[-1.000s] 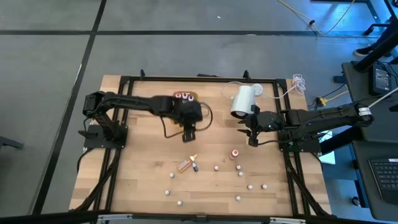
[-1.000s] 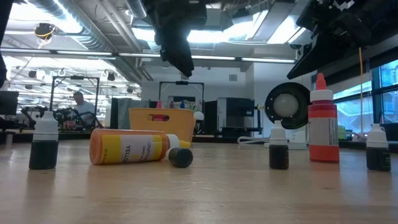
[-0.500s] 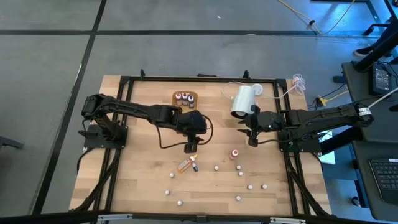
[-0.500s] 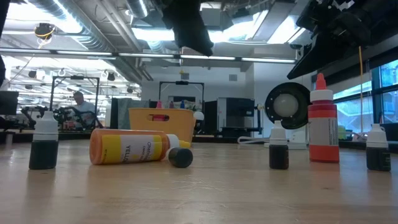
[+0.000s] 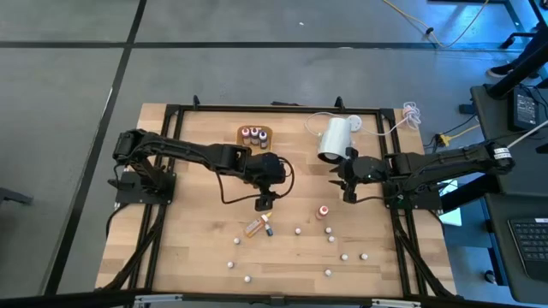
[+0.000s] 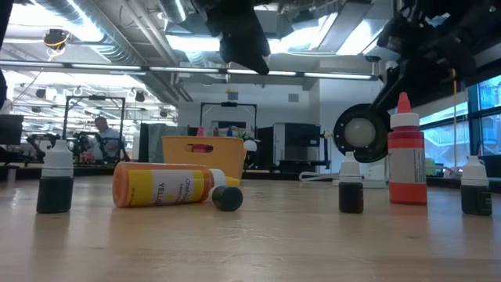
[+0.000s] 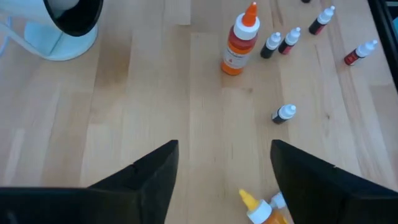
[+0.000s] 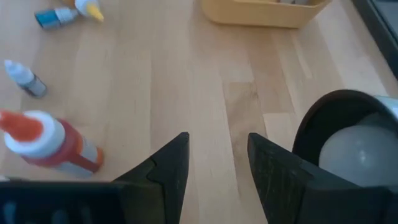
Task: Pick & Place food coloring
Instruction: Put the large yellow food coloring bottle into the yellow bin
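The food coloring bottles are scattered over the near half of the wooden table. An orange bottle (image 5: 253, 228) lies on its side beside a small dark one (image 5: 267, 228). A red bottle (image 5: 323, 211) stands upright, and several tiny white-capped bottles (image 5: 344, 256) stand around it. Three bottles stand in the orange tray (image 5: 254, 135) at the far side. My left gripper (image 7: 224, 163) hangs open and empty above the table, just beyond the lying orange bottle (image 7: 258, 210). My right gripper (image 8: 217, 152) hovers open and empty near the white cylinder (image 5: 334, 139).
The white cylinder (image 8: 354, 140) lies at the far right with a white cable (image 5: 402, 115) trailing from it. A black frame (image 5: 163, 171) rims the table. Bare wood lies between the tray (image 6: 200, 153) and the scattered bottles.
My left gripper has swung from just in front of the tray toward the table's near edge and slightly right. It has uncovered the tray and now hangs above the lying orange bottle. The bottles have kept their places.
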